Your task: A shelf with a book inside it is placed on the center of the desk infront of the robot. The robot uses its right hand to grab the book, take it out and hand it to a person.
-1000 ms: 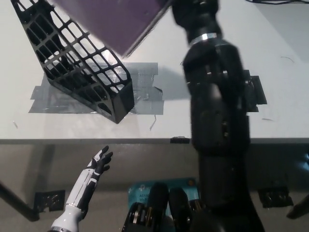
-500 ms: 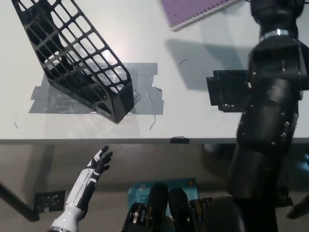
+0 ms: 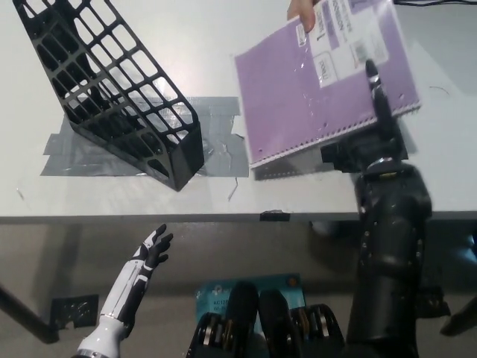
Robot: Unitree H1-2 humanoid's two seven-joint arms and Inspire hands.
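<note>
1. Over the right half of the counter [image 3: 223, 45], the purple spiral-bound book [image 3: 313, 89] is out of the shelf and held up, its cover facing the camera, its white label toward the far edge.
2. The right hand [image 3: 373, 130] is clamped on the book's near right portion, with one of its fingers [image 3: 375, 93] laid upward across the cover.
3. At the book's far edge, a person's hand [image 3: 304, 13] pinches the top of the cover.
4. The black lattice shelf [image 3: 112, 89] stands on the left part of the counter, on grey tape [image 3: 212, 153], well apart from the book.
5. The left hand [image 3: 149, 253] hangs below the counter's near edge at lower left, fingers apart, holding nothing.
</note>
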